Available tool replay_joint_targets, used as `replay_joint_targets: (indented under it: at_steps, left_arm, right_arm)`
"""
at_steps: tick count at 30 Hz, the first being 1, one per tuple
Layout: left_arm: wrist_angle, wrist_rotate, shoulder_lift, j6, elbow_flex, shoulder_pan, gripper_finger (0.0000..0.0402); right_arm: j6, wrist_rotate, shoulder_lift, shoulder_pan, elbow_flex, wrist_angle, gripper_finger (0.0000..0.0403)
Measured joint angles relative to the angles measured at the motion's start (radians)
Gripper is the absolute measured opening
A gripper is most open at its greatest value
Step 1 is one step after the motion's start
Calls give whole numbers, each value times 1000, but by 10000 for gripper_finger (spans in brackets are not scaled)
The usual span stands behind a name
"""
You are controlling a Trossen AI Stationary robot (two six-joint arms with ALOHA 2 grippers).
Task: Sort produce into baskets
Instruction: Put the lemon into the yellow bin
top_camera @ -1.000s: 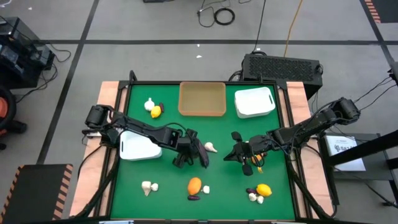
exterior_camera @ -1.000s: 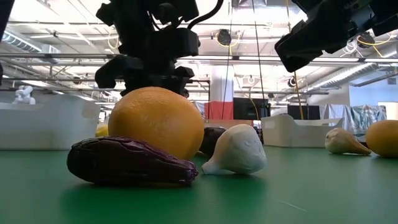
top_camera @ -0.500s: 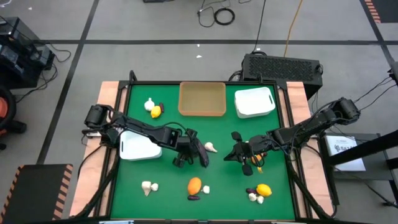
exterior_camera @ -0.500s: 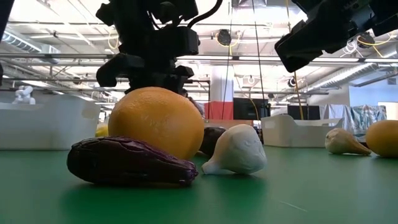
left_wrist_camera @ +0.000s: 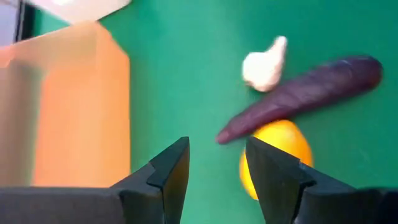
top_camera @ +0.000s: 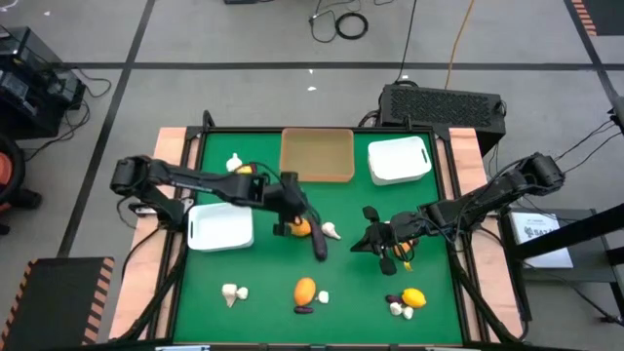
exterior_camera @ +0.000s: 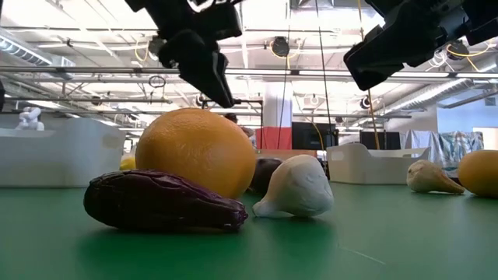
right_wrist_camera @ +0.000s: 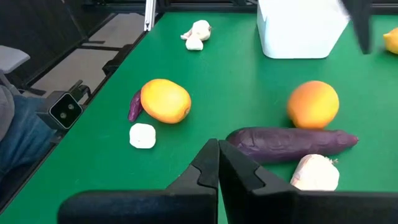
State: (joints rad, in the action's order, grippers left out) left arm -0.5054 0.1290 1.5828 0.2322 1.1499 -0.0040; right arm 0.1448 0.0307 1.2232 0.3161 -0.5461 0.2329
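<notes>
L gripper (top_camera: 289, 216) beside tan basket (top_camera: 317, 156), jaws apart, empty, above orange (top_camera: 301, 227), purple piece (top_camera: 318, 241), garlic (top_camera: 332, 231). R gripper (top_camera: 371, 237) mid-desk, jaws shut, empty.

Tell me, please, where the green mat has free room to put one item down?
Free: between the left white basket and the garlic below it; also below the tan basket toward the right white basket. Crowded: centre, around the left tool, orange, purple piece.

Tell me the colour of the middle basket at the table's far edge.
Tan-brown; the middle basket shows best in the high view.
</notes>
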Motion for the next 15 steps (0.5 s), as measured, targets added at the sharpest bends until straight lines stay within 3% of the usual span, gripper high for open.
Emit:
replay_joint_targets:
  at_steps: [4, 9, 12, 15]
  left_arm:
    - [-42, -66, -4, -40, 0, 32, 166]
    - [-129, -44, -34, -72, 0, 10, 166]
    - [-226, -32, -84, -120, -2, 7, 166]
    - [-203, -43, -189, -172, -67, 0, 166]
  right_arm:
    - [13, 0, 0, 0, 0, 1, 0]
    - [49, 9, 6, 0, 0, 4, 2]
    - [-1, 105, 22, 0, 0, 74, 1]
    - [-53, 210, 29, -1, 0, 156, 1]
